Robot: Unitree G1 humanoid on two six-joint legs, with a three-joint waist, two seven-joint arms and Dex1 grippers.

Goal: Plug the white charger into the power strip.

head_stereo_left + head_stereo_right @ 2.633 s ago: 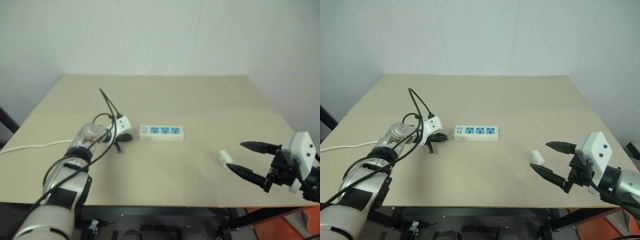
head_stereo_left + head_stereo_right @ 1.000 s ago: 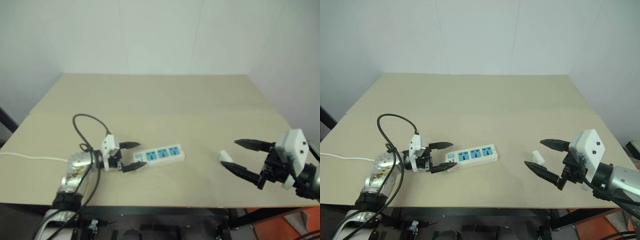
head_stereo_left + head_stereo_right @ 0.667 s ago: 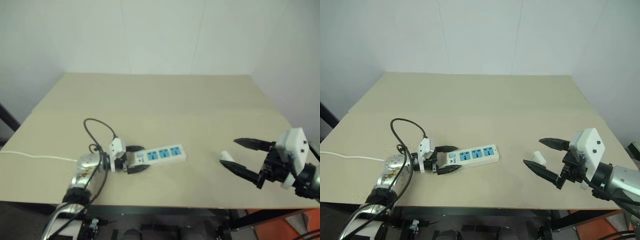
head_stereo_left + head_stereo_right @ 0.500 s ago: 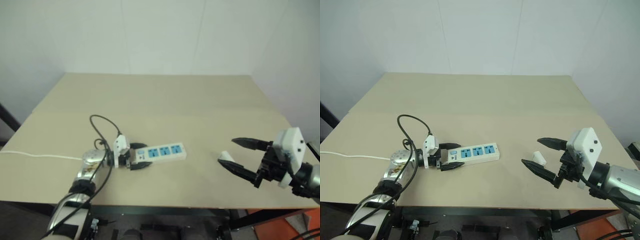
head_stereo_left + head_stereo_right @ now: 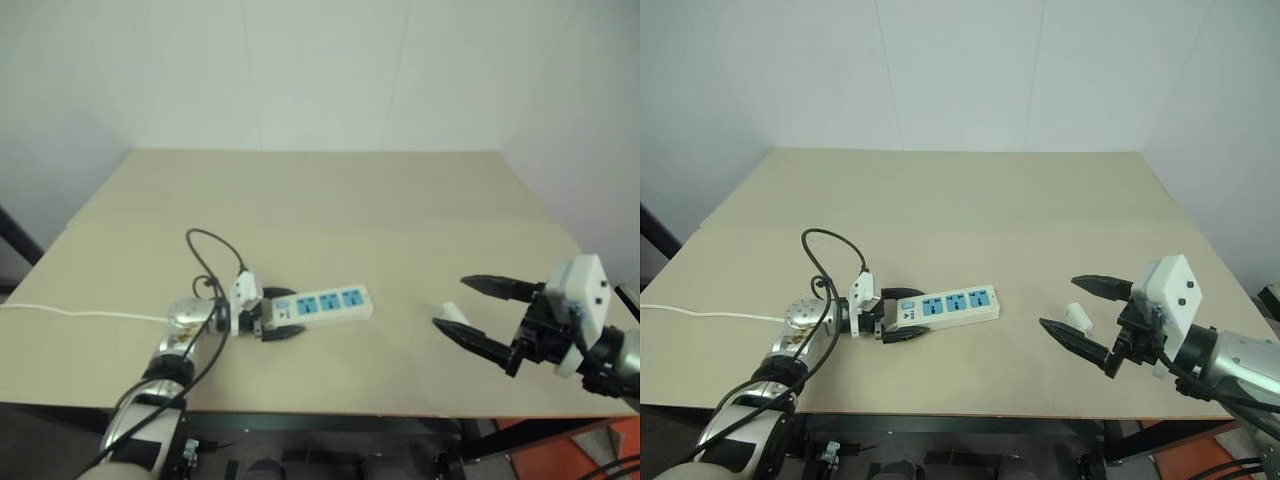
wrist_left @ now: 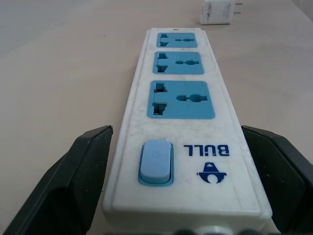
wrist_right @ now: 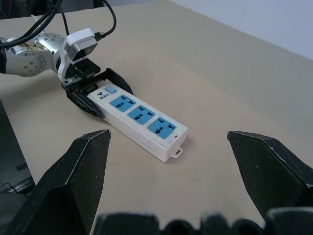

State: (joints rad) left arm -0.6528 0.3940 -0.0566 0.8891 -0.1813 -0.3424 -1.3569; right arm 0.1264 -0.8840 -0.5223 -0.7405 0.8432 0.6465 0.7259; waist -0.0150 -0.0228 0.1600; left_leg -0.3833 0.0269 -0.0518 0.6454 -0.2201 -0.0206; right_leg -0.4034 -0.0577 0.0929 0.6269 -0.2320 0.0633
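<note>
The left gripper, jaws spread, straddled the switch end of the power strip. The right gripper hung released near the white charger.

A broad tan table spreads across the middle of what I see, its top matte and plain, with a faint straight seam crossing it from side to side about halfway down. Behind it, over the whole upper part of the frame, stands a white wall marked by thin vertical panel lines. At the left edge a black bar slants down past the table's corner. Along the bottom, under the near table edge, runs a dark frame. In the lower right corner I see a patch of something orange, too little to identify.
</note>
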